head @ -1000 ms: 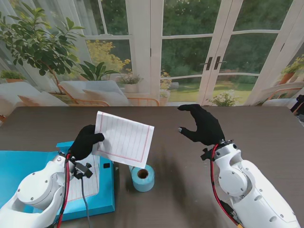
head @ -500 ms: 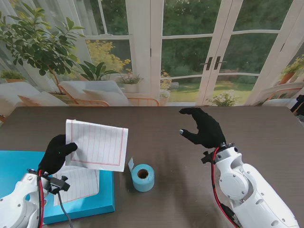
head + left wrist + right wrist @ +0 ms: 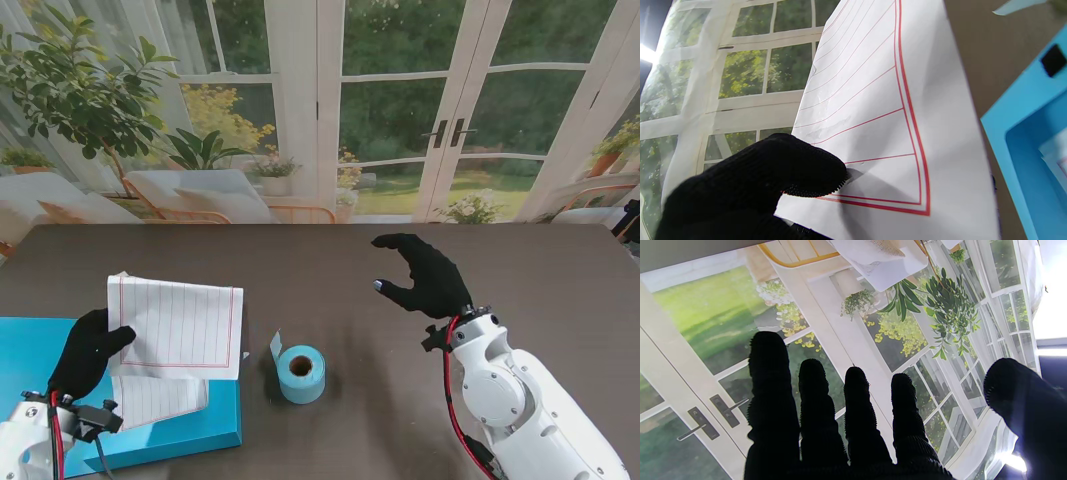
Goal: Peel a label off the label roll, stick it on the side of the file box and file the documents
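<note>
You can see the open bright-blue cardboard file box (image 3: 215, 425) lying flat at the near-left corner of the dark brown wooden table (image 3: 350, 260), its long sides running left to right. Inside it rests one white ruled sheet (image 3: 160, 397), flat on the box floor (only its right part shows past the paper held above it). A small black patch (image 3: 1053, 60) sits on the box's blue wall in the left wrist view.

Your black-gloved left hand (image 3: 88, 350) is closed on the left edge of a white document sheet with red ruled lines and a red border (image 3: 178, 326). The sheet hangs over the box's far-right part, its long axis roughly left to right, its right edge reaching just past the box towards the roll. The left wrist view shows the thumb (image 3: 800, 170) pressed on the ruled face near the red border, and the paper bows a little there.

The light-blue label roll with a brown cardboard core (image 3: 301, 373) stands on the table just right of the box, core hole facing up, with a short tail of tape (image 3: 274, 346) lifted at its left.

Your black-gloved right hand (image 3: 425, 276) hovers well to the right of the roll, holding nothing, fingers spread and curled with the thumb apart.
</note>
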Robot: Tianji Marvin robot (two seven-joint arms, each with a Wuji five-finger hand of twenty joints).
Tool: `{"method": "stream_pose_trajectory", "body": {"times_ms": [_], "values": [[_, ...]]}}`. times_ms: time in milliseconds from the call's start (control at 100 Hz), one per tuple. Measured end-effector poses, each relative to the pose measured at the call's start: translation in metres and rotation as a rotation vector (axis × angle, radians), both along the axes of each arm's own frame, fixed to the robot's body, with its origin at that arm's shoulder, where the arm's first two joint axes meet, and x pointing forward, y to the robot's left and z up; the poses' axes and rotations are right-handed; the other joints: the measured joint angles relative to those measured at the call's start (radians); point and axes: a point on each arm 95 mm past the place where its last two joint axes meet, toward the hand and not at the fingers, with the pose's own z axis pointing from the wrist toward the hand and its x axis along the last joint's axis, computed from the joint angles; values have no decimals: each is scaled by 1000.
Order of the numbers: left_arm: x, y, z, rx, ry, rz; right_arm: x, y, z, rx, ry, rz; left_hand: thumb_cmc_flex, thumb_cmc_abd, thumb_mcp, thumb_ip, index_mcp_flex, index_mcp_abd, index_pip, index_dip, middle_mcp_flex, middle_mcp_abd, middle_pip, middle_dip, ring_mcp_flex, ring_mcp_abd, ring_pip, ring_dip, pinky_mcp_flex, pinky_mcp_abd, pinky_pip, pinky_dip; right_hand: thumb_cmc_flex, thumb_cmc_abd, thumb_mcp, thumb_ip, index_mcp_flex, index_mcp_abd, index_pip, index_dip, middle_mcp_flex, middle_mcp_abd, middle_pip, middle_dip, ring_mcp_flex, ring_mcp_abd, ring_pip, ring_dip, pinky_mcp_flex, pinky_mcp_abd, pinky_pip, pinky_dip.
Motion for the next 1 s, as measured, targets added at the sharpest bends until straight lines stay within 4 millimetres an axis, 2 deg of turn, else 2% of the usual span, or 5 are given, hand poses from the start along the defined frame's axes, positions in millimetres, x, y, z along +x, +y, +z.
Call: {"method": "stream_pose_trajectory", "body": {"times_ms": [170,490,830,1000], "values": [[-12,12,-10,30,36,76,-1,2,-2,2,14,12,0,0,0,0,0,0,1,0,0,0,0,0,-1,0,0,0,-2,0,0,0,0,0,0,0,0,0,0,5,0,0,0,0,0,0,0,0,0,0,0,0],[-22,40,-40,109,182,201,-4,3,-13,-4,42,34,0,0,0,0,-2,0,2,0,-1,0,1,1,-25,0,0,2,-28,-5,0,0,0,0,0,0,0,2,0,6,0,-1,0,0,0,0,0,0,0,0,-1,18],[-24,61,-81,166,377,308,-4,1,-21,5,76,44,12,0,0,0,-24,1,6,-1,-14,0,1,14,-52,2,0,6,-54,-14,0,0,1,0,18,0,0,17,-1,6,0,-1,0,0,0,0,0,0,0,0,-9,19],[-18,68,-90,196,441,314,-5,2,-24,16,93,45,13,3,0,0,-40,2,8,-5,-29,0,1,23,-70,3,0,14,-74,-25,-1,0,1,0,18,0,0,26,-1,7,0,-1,0,0,0,0,0,0,0,0,-9,19]]}}
